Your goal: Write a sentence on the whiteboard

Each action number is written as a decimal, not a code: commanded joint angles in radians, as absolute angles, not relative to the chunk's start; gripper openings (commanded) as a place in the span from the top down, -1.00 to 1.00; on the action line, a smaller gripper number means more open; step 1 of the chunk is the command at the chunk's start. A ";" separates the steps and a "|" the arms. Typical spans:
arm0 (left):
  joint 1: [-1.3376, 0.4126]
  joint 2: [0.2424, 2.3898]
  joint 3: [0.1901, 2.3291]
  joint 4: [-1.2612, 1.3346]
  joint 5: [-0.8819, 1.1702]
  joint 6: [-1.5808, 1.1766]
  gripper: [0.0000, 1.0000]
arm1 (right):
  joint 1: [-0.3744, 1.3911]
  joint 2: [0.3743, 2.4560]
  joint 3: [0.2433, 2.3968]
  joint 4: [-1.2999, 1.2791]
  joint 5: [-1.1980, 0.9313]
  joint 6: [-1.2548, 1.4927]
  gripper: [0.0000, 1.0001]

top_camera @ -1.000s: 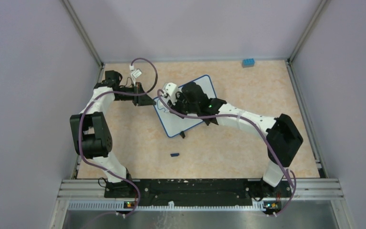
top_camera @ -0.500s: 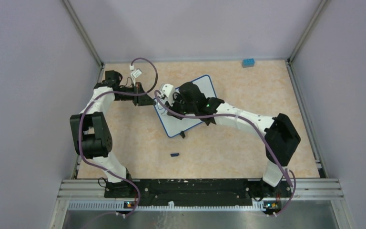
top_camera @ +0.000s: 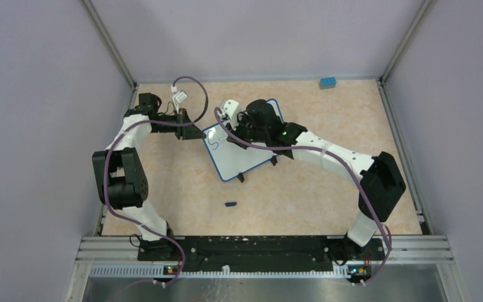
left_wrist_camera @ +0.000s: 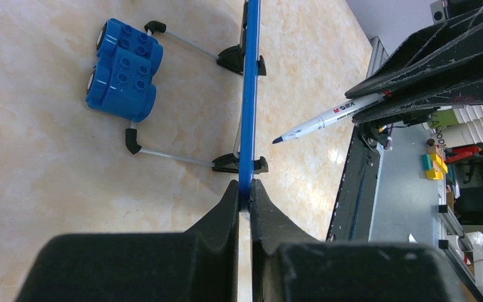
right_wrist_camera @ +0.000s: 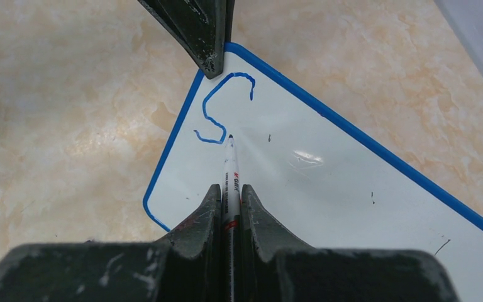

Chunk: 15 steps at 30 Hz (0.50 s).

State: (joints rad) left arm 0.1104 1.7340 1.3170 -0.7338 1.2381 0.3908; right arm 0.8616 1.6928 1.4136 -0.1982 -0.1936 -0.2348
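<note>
The whiteboard (top_camera: 242, 157) lies tilted on the table, white with a thin blue frame (right_wrist_camera: 170, 141). Only one blue S-shaped stroke (right_wrist_camera: 221, 107) of the sentence shows, near the board's corner. My left gripper (top_camera: 195, 133) is shut on that corner's frame (left_wrist_camera: 249, 94), seen edge-on in the left wrist view, with its gripper (left_wrist_camera: 244, 189) closed round it. My right gripper (right_wrist_camera: 229, 189) is shut on a white marker (right_wrist_camera: 231, 173). The marker's tip is held off the board, near the lower curve of the S. The marker also shows in the left wrist view (left_wrist_camera: 330, 118).
A blue brick (top_camera: 327, 82) sits at the table's far right edge and shows in the left wrist view (left_wrist_camera: 122, 69). A small dark cap (top_camera: 230, 204) lies on the table near the front. The board's black feet (left_wrist_camera: 239, 60) stick out behind it.
My right gripper has moved up a little with the marker. The left gripper and the board have not moved.
</note>
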 commanded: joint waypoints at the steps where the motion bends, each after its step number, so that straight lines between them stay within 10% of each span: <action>1: 0.114 1.689 1.311 -0.724 1.262 0.397 1.00 | 0.865 1.696 1.445 -0.152 -0.172 -0.241 1.00; 15: 0.114 1.694 1.301 -0.712 1.262 0.395 1.00 | 0.864 1.728 1.422 -0.138 -0.119 -0.262 1.00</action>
